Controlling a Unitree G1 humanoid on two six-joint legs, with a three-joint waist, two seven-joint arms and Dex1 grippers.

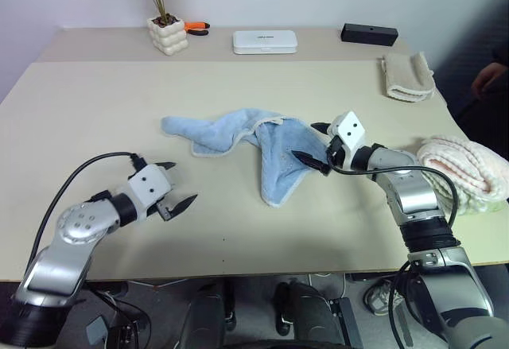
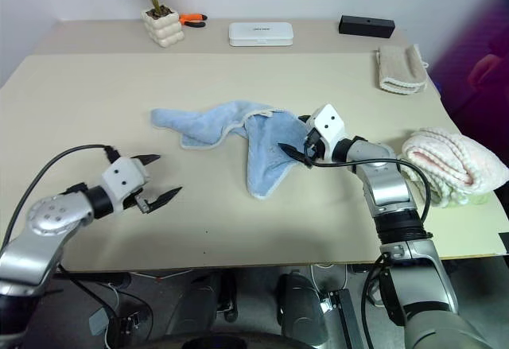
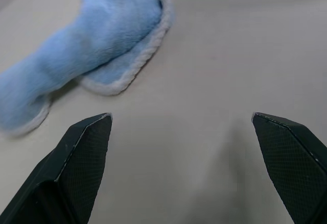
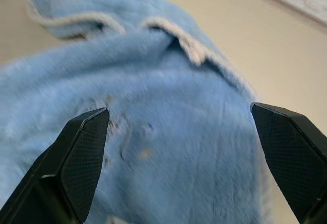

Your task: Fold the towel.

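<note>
Jaws of both grippers, left (image 1: 176, 185) and right (image 1: 316, 144), gape empty; the towel (image 1: 238, 136) lies crumpled, so pinch its edge corners and flatten it first.

Even, soft overhead light; faint shadows under both arms on the table (image 1: 238, 238). Wrist views blur beyond the sharp fingertips: towel (image 4: 153, 132) soft ahead of right gripper (image 4: 179, 117).

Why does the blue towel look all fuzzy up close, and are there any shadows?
In the right wrist view the towel sits very near the camera, so it looks soft and out of focus; the left wrist view blurs its edge too. In the left eye view the towel looks sharper, with faint soft shadows under its folds on the table.
</note>
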